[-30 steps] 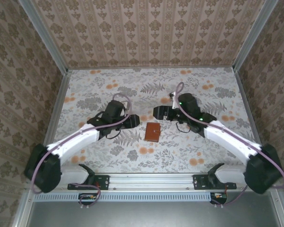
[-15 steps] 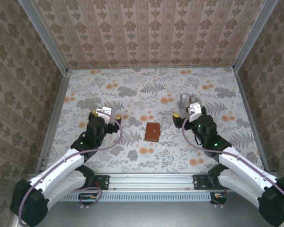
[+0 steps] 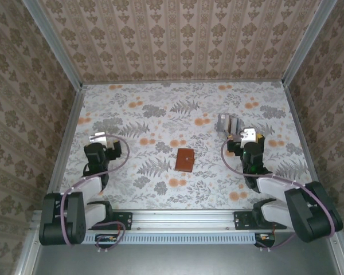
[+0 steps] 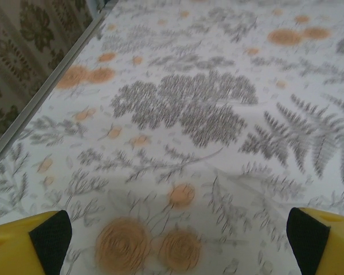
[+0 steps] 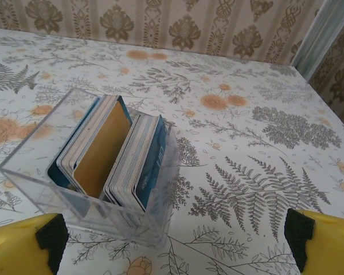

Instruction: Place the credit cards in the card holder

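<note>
Left gripper [image 3: 98, 138] and right gripper [image 3: 249, 136] are gaping wide, holding nothing. Reddish-brown card holder [image 3: 185, 160] is lying mid-table between them. Credit cards [image 5: 139, 154] are standing in a clear tray [image 5: 24, 167], just beyond the right gripper.

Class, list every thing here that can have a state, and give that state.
card holder: folded shut, lying flat.
clear tray: upright, open-topped, partly filled.
credit cards: standing on edge inside the clear tray.
left tool: open, empty.
right tool: open, empty.
</note>
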Robot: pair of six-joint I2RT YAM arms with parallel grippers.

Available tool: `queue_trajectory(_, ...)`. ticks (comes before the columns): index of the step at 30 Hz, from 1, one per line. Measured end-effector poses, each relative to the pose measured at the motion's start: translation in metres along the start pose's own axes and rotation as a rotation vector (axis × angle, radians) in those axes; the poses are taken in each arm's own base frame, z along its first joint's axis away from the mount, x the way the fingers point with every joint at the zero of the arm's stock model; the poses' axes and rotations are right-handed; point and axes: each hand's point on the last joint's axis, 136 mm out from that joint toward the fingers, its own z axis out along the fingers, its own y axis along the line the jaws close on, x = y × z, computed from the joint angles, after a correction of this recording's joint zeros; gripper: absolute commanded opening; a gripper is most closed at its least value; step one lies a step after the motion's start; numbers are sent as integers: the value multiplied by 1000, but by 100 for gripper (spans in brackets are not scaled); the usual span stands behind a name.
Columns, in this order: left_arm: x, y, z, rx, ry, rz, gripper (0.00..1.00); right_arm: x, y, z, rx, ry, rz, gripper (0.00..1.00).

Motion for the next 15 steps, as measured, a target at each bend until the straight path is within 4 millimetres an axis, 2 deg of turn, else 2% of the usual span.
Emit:
queue_trajectory(6,-18,-7,17,50,-33,-22,100,2,-14,19,22,-33,50,100)
queue_trajectory(10,-35,-11,25,63,-92,-4,100,27,-24,36,36,9,85,100)
queue_trajectory(12,-30,-11,33,56,-94,2,100,32,-21,37,19,24,93,100)
queue_trajectory(15,-4,-14,50,61,-25,25,100,21,-21,40,12,-3,112,100)
